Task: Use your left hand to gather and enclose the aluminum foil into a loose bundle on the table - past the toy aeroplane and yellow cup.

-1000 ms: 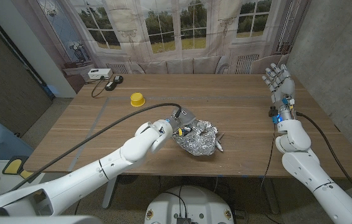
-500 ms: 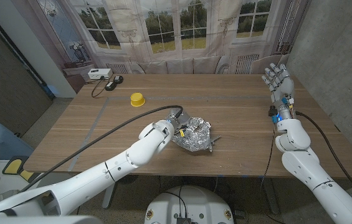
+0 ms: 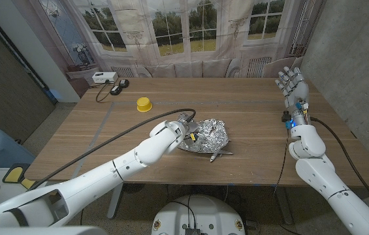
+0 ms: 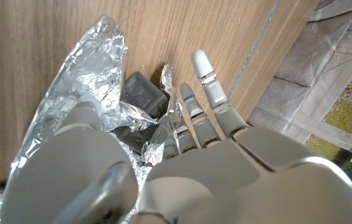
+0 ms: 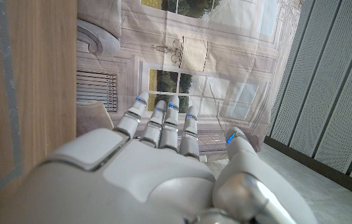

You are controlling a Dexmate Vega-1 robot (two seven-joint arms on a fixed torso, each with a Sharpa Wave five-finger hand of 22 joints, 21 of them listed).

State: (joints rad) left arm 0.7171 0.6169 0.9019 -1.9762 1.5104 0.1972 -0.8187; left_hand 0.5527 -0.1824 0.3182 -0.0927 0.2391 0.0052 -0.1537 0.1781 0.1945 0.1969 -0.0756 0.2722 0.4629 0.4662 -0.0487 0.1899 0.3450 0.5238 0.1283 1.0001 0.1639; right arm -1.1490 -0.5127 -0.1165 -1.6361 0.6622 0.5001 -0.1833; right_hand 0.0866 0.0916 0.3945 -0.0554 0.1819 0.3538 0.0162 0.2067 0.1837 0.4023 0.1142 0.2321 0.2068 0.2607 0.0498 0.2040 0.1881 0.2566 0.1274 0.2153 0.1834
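Observation:
The crumpled aluminum foil lies in the middle of the wooden table, bunched into a loose heap. My left hand is against its left side. In the left wrist view the thumb lies over one foil flap and the fingers are spread on the other side, so the hand isn't gripping the foil. A dark grey part of the toy aeroplane shows inside the foil, and a thin dark piece sticks out at the heap's near edge. The yellow cup stands apart, left of the foil. My right hand is raised at the right edge, fingers apart, holding nothing.
A white box and a small black device with a cable sit at the table's far left corner. A black cable runs along my left arm. A window backdrop stands behind the table.
My left hand has opened, and the foil is now more spread out. The right hand has stayed where it was.

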